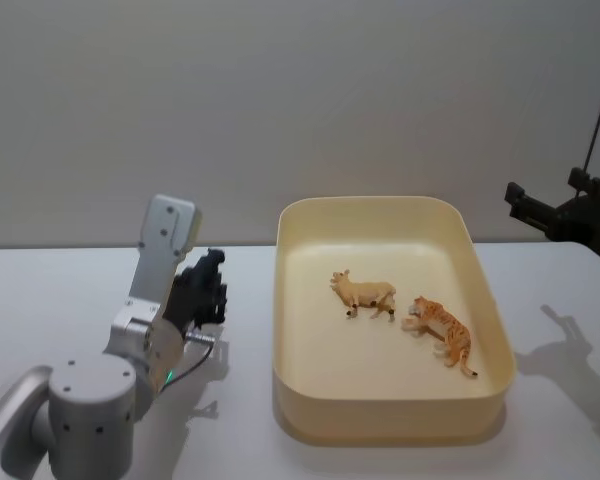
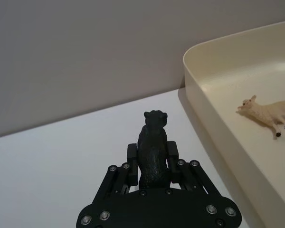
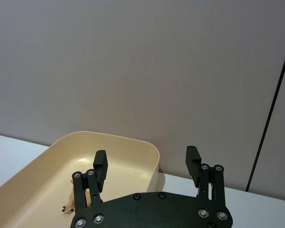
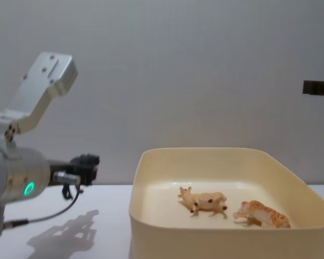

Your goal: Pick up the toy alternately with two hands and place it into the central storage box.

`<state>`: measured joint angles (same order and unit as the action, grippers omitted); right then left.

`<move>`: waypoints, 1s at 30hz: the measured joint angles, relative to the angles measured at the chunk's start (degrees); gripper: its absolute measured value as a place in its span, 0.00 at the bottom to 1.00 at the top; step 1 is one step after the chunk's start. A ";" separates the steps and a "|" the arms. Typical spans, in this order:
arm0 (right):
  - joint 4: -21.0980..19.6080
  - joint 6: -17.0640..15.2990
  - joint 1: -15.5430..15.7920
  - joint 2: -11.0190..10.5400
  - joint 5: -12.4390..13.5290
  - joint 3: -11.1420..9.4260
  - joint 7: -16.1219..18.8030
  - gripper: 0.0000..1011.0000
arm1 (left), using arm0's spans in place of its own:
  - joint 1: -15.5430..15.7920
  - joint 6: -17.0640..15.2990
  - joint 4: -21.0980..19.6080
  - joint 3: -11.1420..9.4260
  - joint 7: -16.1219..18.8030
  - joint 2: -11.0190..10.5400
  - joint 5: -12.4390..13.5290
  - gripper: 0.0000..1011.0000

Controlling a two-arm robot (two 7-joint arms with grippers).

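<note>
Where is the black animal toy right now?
The left gripper holds the black animal toy above the table, left of the storage box.

The large cream-yellow rectangular plastic tub (image 1: pixel 290 300) is plain and smooth-walled. In it lie a pale cream animal figurine (image 1: pixel 365 293) with dark hooves and an orange tiger figurine (image 1: pixel 443 329) with fine darker stripes. A solid black animal figurine (image 2: pixel 153 152) sits between the fingers of the black plastic left gripper (image 2: pixel 152 161). The thick silver cylindrical arm (image 4: pixel 13 172) bears a green ring light (image 4: pixel 28 188). The table (image 1: pixel 60 290) is white.

Silver cylindrical arm (image 1: pixel 90 405), green ring light, black screwed hands (image 2: pixel 153 156)
</note>
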<state>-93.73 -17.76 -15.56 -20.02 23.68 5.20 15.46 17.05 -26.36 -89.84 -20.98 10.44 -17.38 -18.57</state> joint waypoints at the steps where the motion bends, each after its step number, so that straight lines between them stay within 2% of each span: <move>1: 0.00 0.00 0.00 0.00 0.00 0.00 0.00 0.99 | 0.41 0.18 -0.09 0.00 -0.82 0.07 0.75 0.33; 9: 0.00 0.00 0.00 0.01 0.00 0.00 0.00 0.99 | 2.80 0.88 -0.26 -0.11 -6.14 0.59 4.55 0.33; 16: 0.00 0.00 0.00 0.00 0.00 0.00 0.00 0.99 | 5.35 1.38 0.29 -0.40 -12.92 1.17 7.94 0.33; 17: 0.00 0.00 0.00 0.00 0.00 0.00 0.00 0.99 | 5.35 1.38 0.29 -0.40 -12.92 1.17 7.94 0.33; 18: 0.00 0.00 0.00 0.00 0.00 0.00 0.00 0.99 | 6.18 1.56 0.63 -0.54 -14.88 1.39 8.95 0.33; 19: 0.00 0.00 0.00 0.00 0.00 0.00 0.00 0.99 | 6.18 1.56 0.63 -0.54 -14.88 1.39 8.95 0.33; 30: 0.00 0.00 0.00 0.01 0.00 0.00 0.00 0.99 | 10.78 3.52 3.66 -1.67 -26.55 2.80 15.71 0.33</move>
<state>-93.73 -17.77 -15.56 -20.01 23.67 5.19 15.45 27.82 -22.85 -86.18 -22.65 -16.11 -14.58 -2.86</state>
